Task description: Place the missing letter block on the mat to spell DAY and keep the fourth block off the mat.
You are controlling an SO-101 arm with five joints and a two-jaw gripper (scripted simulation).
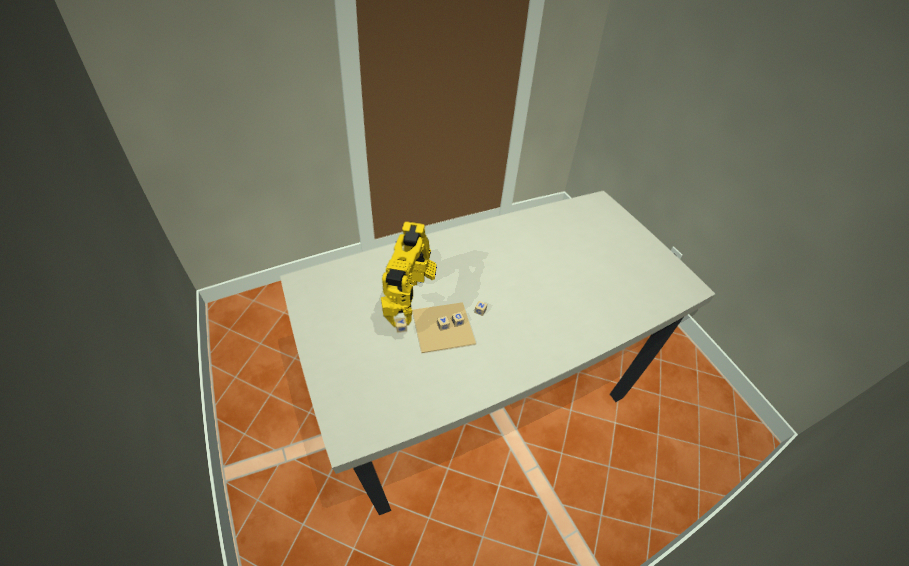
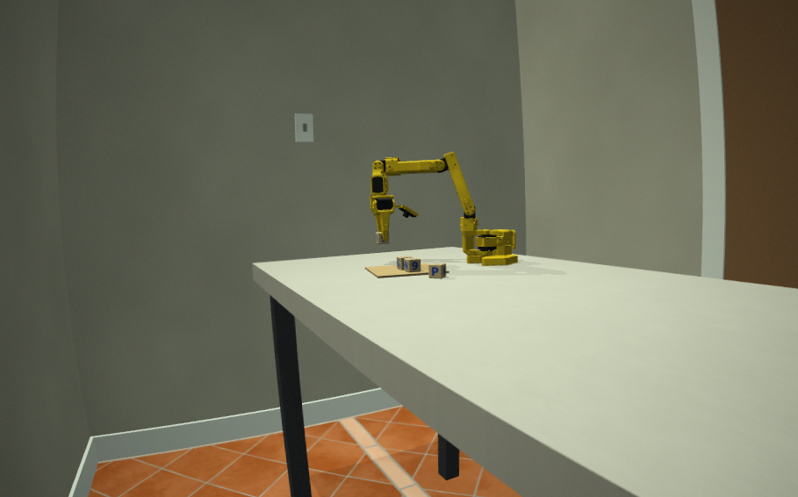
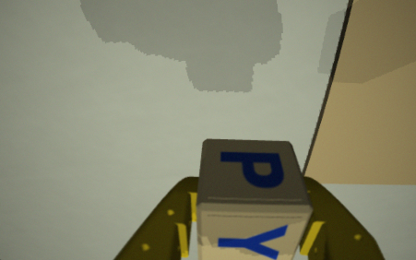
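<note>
My gripper [image 1: 400,320] [image 2: 382,236] [image 3: 252,205] is shut on the Y block [image 1: 401,325] [image 2: 379,238] [image 3: 255,172]. It holds the block in the air, above the table beside the mat [image 1: 436,342] [image 2: 383,272] [image 3: 378,138]. The wrist view shows a P face and a Y face, both letters turned sideways. In the top view, the A block [image 1: 443,323] and the D block [image 1: 458,319] stand side by side on the mat, D on the right. The exterior view shows a 9 on the side of one mat block [image 2: 413,265]. The fingers partly hide the held block.
The fourth block [image 1: 480,308] [image 2: 436,271], with N on top, lies on the table [image 1: 548,281] [image 2: 543,321] off the mat, beyond the D block's side. The arm's shadow falls on the table and part of the mat.
</note>
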